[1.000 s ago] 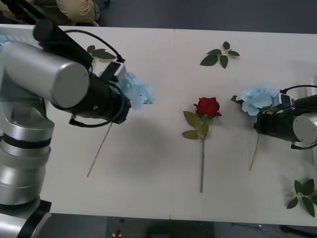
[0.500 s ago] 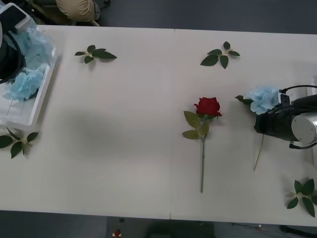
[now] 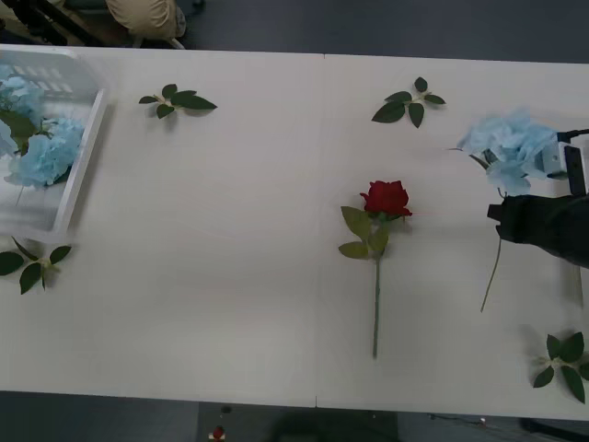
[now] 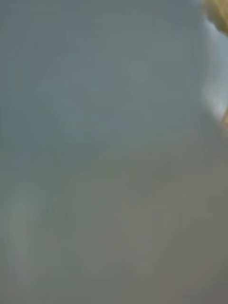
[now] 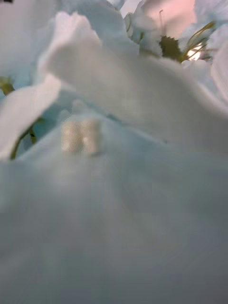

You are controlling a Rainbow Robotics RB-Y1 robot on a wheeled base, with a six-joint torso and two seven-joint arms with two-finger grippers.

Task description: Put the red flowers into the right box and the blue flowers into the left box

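Right gripper (image 3: 543,198) at the table's right edge, fingers pinching a pale sky-blue hydrangea below its head (image 3: 512,147), with thin stem hanging; deep-red rose on green stem (image 3: 385,198) lies mid-table; white slotted plastic basket (image 3: 81,170) far left holds more blue hydrangeas (image 3: 46,157)

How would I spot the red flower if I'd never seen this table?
Look at the white table, a little right of its middle. The red flower lies there alone, its long green stem pointing toward the near edge. It is the only red bloom; the others are pale blue.
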